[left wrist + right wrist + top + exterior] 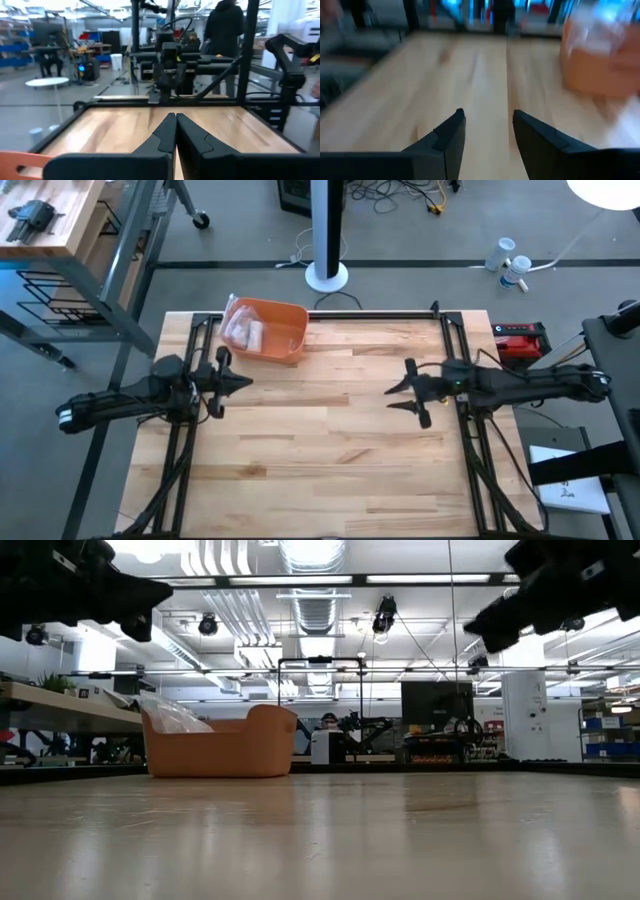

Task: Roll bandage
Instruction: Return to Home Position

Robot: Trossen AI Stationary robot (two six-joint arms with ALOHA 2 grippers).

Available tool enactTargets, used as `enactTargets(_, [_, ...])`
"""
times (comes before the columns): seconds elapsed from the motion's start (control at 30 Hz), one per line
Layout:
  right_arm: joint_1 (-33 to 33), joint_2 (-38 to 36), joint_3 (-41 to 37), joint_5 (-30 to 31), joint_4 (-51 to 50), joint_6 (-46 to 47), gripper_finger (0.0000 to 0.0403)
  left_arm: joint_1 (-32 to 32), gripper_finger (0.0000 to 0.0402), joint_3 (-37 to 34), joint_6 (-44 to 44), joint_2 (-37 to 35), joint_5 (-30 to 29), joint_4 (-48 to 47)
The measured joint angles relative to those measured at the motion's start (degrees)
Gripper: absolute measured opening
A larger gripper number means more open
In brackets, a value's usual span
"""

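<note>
Left end effector (175,119) — fingers pressed shut, empty — hangs nearest the orange bin (285,330) holding the bagged bandage (243,332); my right end effector (487,119) gapes, well apart from it.

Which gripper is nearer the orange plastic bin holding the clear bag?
Left. The left gripper is just beside the orange plastic bin; the right gripper is farther, across the table.

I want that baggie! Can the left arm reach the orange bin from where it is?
Probably yes. The left tool hangs shut above the bare table, close to the orange bin, with nothing between them. The bin's top is open, and the bag lies inside.
</note>
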Motion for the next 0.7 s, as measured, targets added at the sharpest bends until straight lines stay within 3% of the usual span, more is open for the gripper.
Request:
enactTargets(0.13, [0.71,-7.34,-4.74,-0.11,10.42,0.78,0.0164,-1.03,0.0,-0.02,1.55,-0.12,-3.01,-1.38])
enactTargets(0.4, [0.65,-20.28,-9.74,6.54,9.71,5.75,0.0154,-1.14,0.0,-0.02,1.59,1.25,-3.98,-1.9])
enactTargets(0.7, [0.67,-21.98,-7.59,6.28,10.09,7.53,0.0145,-1.12,0.0,0.0,-1.14,4.18,-3.96,-0.48])
